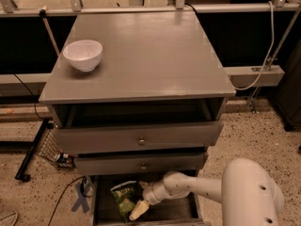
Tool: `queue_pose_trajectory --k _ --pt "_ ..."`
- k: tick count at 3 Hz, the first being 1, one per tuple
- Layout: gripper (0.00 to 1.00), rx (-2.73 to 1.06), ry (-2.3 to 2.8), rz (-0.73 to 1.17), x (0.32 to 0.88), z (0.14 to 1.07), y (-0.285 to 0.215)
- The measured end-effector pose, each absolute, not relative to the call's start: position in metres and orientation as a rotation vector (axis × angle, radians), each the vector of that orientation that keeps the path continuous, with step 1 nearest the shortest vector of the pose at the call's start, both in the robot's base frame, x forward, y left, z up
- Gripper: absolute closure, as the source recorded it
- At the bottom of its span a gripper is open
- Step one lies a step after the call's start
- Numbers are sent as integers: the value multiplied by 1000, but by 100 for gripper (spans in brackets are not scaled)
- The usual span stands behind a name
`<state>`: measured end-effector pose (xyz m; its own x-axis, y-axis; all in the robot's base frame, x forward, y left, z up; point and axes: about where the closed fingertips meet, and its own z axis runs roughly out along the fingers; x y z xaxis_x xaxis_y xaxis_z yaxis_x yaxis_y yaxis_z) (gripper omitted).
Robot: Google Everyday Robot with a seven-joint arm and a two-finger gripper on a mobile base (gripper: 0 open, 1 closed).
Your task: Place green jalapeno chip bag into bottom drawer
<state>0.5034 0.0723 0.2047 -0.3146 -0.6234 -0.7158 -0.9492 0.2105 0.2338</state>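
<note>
Claw (140, 209) down in the bottom drawer (106, 213) at six o'clock, just beside the green jalapeno chip bag (123, 197) lying inside; it is open, not gripping. Bag likely light, crinkly, slippery, crushable: best pinched at a sealed edge.

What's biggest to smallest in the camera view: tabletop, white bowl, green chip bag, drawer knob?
1. Tabletop.
2. White bowl and green chip bag look alike; bag is farther, so unsure.
3. Drawer knob.
The hand is in the bottom drawer beside the bag.

chip bag (123, 197) in btm drawer (178, 211), gripper (140, 210) beside
</note>
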Motion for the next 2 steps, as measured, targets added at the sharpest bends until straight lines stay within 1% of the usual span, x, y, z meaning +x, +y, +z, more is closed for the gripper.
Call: queue_pose_trajectory --k 2 --pt "0 -1280 2063 807 498 214 5"
